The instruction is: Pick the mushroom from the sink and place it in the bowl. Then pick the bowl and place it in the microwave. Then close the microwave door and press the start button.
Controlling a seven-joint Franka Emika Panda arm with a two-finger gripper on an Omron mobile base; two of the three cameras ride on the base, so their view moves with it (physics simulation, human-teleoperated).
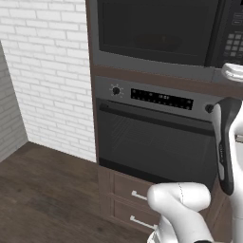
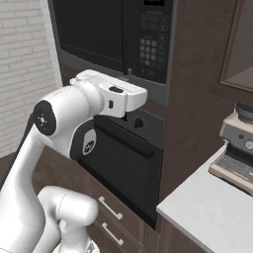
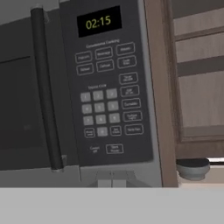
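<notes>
The microwave (image 1: 156, 61) is built in above the oven, and its dark door (image 3: 22, 100) is closed flush, with the long vertical handle (image 3: 43, 87) beside the keypad (image 3: 107, 96). The keypad's display reads 02:15. My gripper (image 3: 111, 180) is shut with nothing in it. It sits just below the keypad's lower edge and faces the panel at close range. In the right base view my white hand (image 2: 123, 96) hangs under the microwave's keypad (image 2: 150, 49). The mushroom, the sink and the bowl are out of view.
An oven (image 1: 156, 142) with knobs and a long handle sits under the microwave, with drawers (image 1: 137, 194) below it. To the right are a wooden cabinet side (image 2: 197, 99) and a pale counter (image 2: 207, 212) with an espresso machine (image 2: 239, 148). A brick wall (image 1: 42, 71) stands at the left.
</notes>
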